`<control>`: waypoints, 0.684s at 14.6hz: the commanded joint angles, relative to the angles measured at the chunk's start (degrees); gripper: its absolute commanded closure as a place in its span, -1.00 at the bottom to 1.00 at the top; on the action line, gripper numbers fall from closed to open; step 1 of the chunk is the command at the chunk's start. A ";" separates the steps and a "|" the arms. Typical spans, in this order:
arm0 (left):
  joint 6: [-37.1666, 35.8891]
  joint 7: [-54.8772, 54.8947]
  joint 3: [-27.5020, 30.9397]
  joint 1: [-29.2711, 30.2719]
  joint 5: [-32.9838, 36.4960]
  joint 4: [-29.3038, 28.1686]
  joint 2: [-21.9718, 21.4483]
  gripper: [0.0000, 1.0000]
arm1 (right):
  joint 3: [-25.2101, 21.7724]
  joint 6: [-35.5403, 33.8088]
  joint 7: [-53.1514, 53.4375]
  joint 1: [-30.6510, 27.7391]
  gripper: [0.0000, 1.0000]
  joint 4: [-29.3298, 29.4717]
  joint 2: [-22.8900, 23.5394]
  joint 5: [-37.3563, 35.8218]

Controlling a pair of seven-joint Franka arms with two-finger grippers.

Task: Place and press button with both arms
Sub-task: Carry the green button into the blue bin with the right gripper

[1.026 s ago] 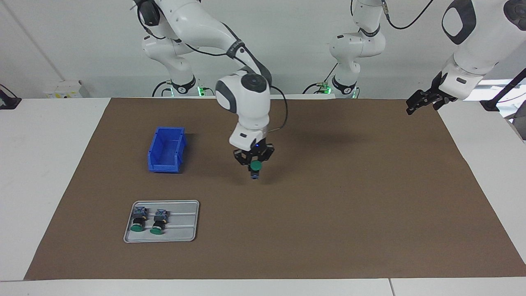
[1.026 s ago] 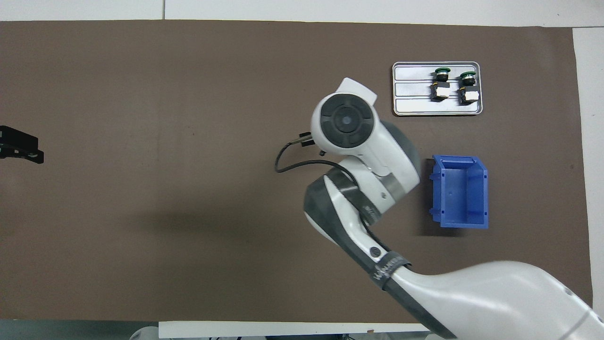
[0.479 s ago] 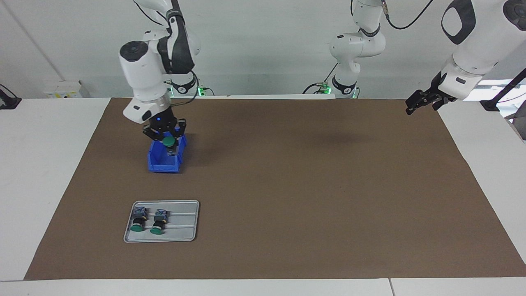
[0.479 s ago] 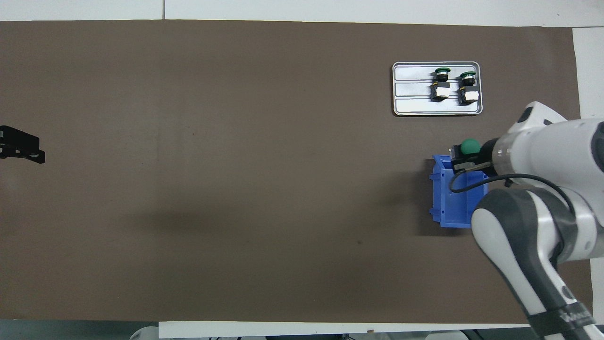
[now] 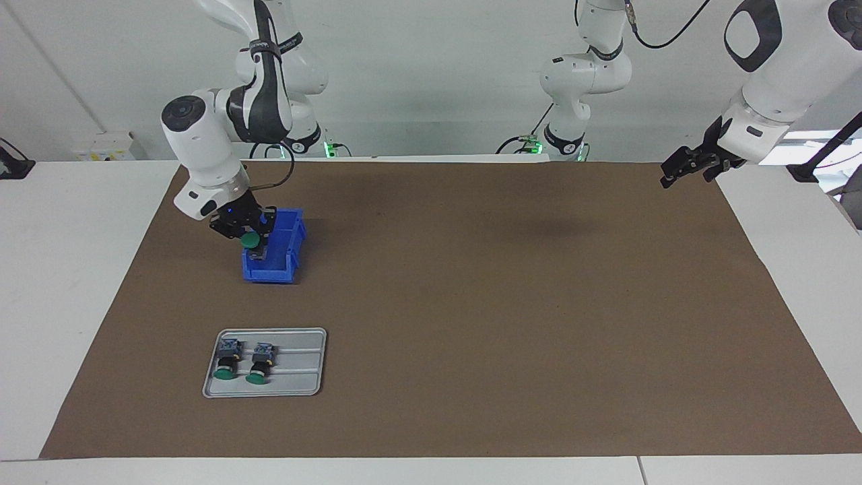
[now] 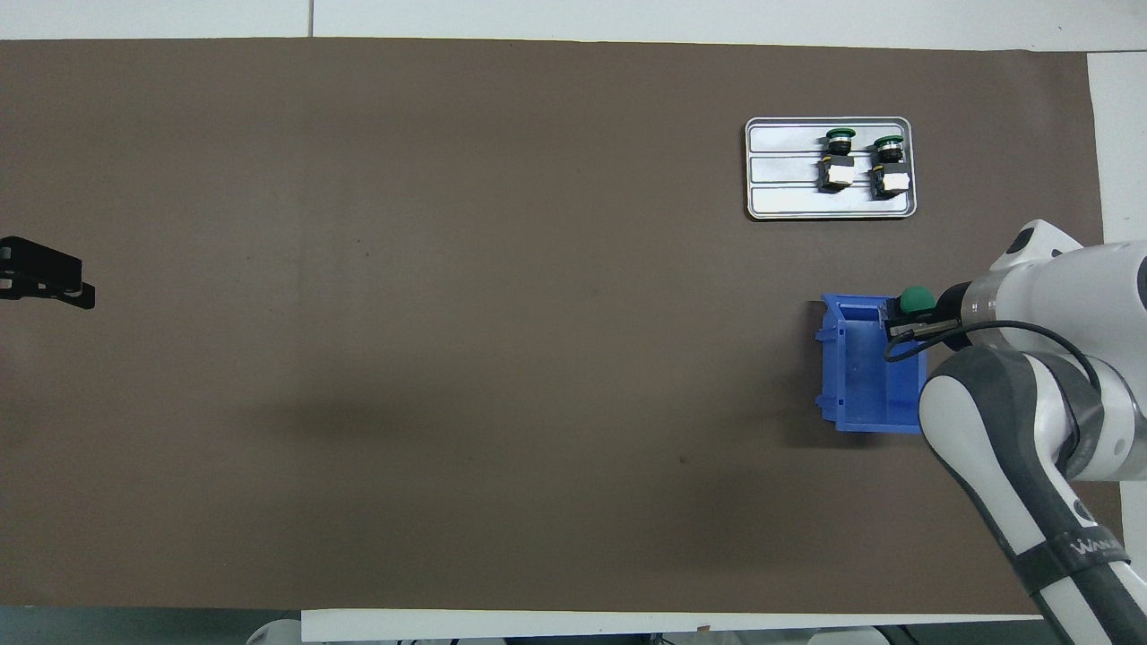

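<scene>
My right gripper [image 5: 252,244] [image 6: 907,313] is shut on a button [image 5: 250,240] with a round green cap [image 6: 916,300], its block body hanging below the fingers. It hangs over the blue bin [image 5: 269,273] [image 6: 874,423], above the rim on the side toward the right arm's end of the table. Two more buttons [image 5: 225,360] [image 5: 259,364] [image 6: 839,159] [image 6: 889,168] lie on their sides on a grey tray [image 5: 300,370] [image 6: 784,179]. My left gripper [image 5: 683,167] [image 6: 45,279] waits open and holds nothing, raised over the mat's edge at the left arm's end.
A brown mat [image 5: 505,323] covers most of the white table. The tray lies farther from the robots than the bin, both toward the right arm's end. Cables and arm bases stand along the robots' edge.
My right arm has swung from over the mat's middle to over the blue bin, carrying the button, then edged toward the right arm's end. The left gripper has barely shifted.
</scene>
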 commanded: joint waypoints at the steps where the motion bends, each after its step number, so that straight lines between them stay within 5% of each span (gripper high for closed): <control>1: -0.23 0.15 0.09 0.02 -0.62 -0.51 -0.80 -1.00 | 0.40 1.93 0.98 -0.13 1.00 -2.58 -0.25 1.06; 6: -0.58 0.24 0.62 -0.42 -0.01 -0.42 -0.62 -1.00 | 0.40 7.91 1.34 0.22 0.99 -5.23 2.74 0.71; 10: -0.67 0.33 0.53 -0.42 0.08 -0.51 -0.88 -1.00 | 0.40 7.73 1.60 0.40 0.27 -5.23 2.83 0.62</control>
